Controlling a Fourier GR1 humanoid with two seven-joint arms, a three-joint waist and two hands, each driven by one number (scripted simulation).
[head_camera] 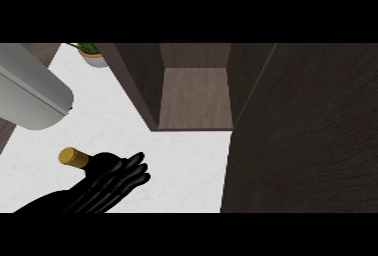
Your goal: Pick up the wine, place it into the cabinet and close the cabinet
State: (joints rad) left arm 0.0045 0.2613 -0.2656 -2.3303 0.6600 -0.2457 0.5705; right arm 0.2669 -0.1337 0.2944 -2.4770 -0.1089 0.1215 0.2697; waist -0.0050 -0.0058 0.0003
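The wine bottle [94,161] is dark with a gold cap that points to the upper left. It is over the white counter [177,165] at the lower left of the head view. My left hand [118,181] is over the bottle's body and hides most of it. The cabinet [196,95] stands open a little way beyond and to the right of the bottle, showing a bare brown shelf. Its dark door [310,135] is swung out and fills the right side of the view. A grey object stands on the counter at the upper left.
A small potted plant [90,51] stands at the back left beside the cabinet's left wall [136,85]. White counter lies between the bottle and the cabinet's front edge.
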